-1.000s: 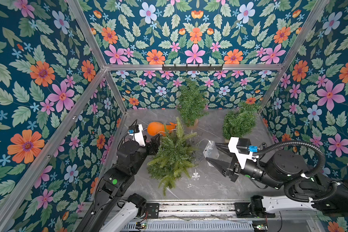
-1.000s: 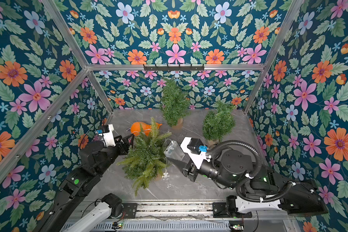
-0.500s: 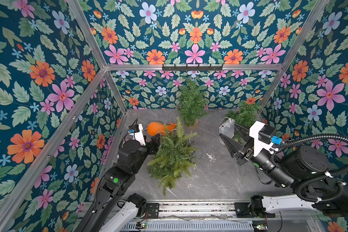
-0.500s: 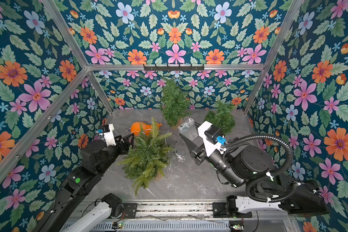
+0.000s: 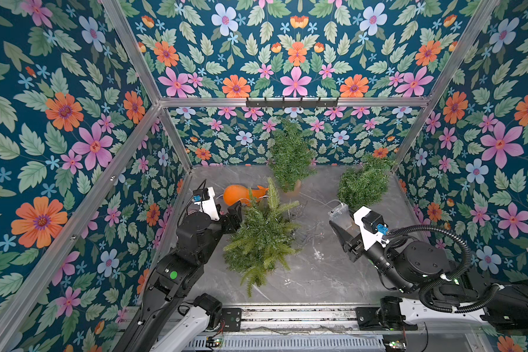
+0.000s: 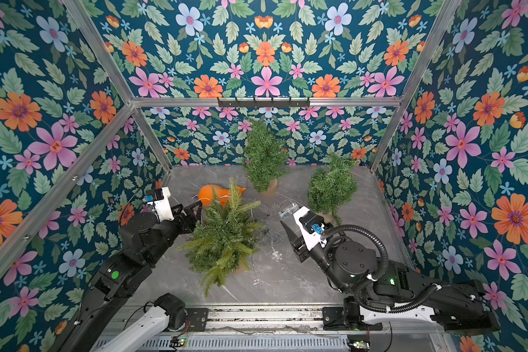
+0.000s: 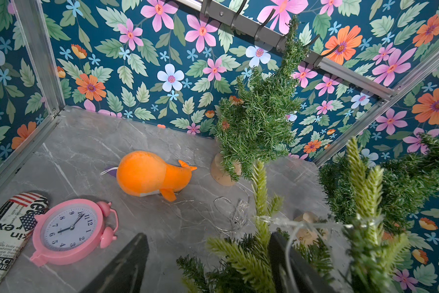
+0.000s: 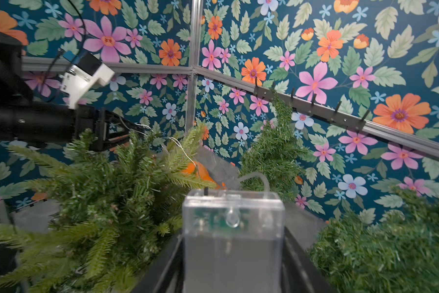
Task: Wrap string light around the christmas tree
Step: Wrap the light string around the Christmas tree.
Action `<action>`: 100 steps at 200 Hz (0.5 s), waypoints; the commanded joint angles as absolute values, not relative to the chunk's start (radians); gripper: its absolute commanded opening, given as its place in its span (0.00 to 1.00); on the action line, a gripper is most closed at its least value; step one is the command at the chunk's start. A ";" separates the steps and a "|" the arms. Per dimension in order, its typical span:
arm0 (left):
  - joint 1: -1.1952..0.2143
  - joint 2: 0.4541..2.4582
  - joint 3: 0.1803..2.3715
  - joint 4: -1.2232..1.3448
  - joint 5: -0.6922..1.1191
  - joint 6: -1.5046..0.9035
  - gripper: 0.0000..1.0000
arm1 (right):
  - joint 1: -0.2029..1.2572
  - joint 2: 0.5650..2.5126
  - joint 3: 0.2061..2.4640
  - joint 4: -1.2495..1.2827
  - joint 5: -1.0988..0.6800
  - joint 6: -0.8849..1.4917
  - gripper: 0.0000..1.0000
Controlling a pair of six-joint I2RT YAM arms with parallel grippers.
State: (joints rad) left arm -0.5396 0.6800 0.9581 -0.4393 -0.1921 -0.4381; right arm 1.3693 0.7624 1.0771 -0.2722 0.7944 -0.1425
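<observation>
Christmas tree (image 5: pixel 262 237) (image 6: pixel 226 237): Found standing at centre frame in both top views, on the grey table (image 5: pixel 317 274), between the two arms.
String light (image 7: pixel 314 224): A thin wire strand is seen stretched across the pale upper tips of the tree, lower right of the left wrist view. A loose coil (image 7: pixel 236 213) is seen lying on the table beside the tree, toward the frame's centre.
Battery box (image 8: pixel 232 228) (image 5: pixel 339 213): Clear plastic, with the wire leaving its top end. It is placed right of centre in both top views, apart from the tree.
Right gripper (image 8: pixel 232 256) (image 5: pixel 339 224): Clamped on the battery box, one finger against each side.
Left gripper (image 5: pixel 235 213) (image 6: pixel 192 213): Jaws are held apart at the tree's left edge, level with its upper branches. In the left wrist view a pale tree tip rises between the fingers (image 7: pixel 127 266), and the wire is draped past the far one.
Spare trees: One is noted at the back centre (image 5: pixel 290 158), one at the back right (image 5: pixel 363 186).
Orange plush toy (image 5: pixel 238 195) (image 7: pixel 147 175): Lying on the table just behind the tree.
Pink alarm clock (image 7: pixel 71 230): Lower left of the left wrist view, beside a newsprint case (image 7: pixel 8 228).
</observation>
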 commanded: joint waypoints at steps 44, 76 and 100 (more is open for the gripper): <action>-0.539 0.681 0.979 -0.415 -0.202 -0.448 0.77 | 1.117 0.824 1.074 -0.163 0.714 -0.154 0.32; -0.538 0.676 0.985 -0.426 -0.219 -0.443 0.77 | 0.955 0.932 1.221 -0.142 0.558 -0.185 0.30; -0.539 0.675 0.989 -0.438 -0.222 -0.440 0.78 | 0.930 1.021 1.344 -0.107 0.500 -0.257 0.30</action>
